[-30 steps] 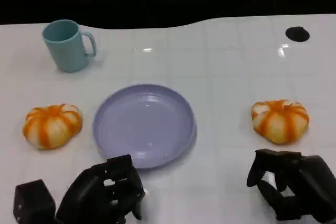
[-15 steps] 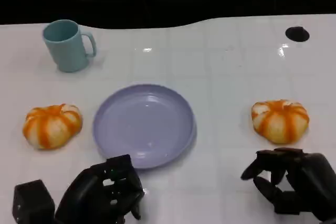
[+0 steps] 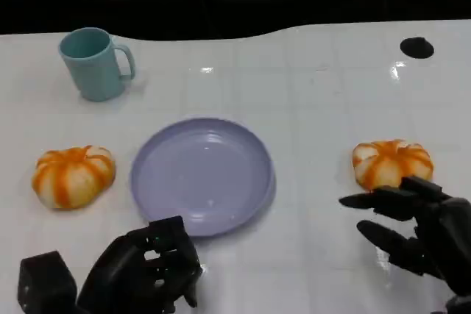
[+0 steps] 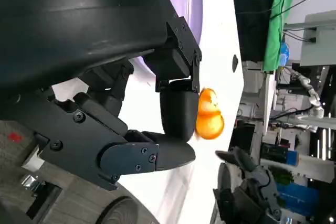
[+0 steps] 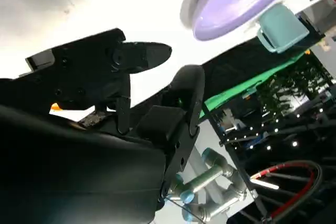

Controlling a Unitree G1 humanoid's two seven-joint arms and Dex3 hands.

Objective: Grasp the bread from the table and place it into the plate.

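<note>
- Your right hand hangs fingers spread, empty, just before the right bread on the counter.
- Closing early could knock the bread away — off toward the edge, not the plate.
- Left hand sits curled, empty.

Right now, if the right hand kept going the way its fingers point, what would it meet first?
Hard to say: the right hand is beside the right bread, fingers aimed toward the purple plate. Depth is unclear.

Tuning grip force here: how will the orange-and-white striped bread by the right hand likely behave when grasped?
The round orange-and-white striped bread looks puffy, so probably light and squashy. Its flat base suggests it won't roll. The right hand hovers open beside it.
</note>
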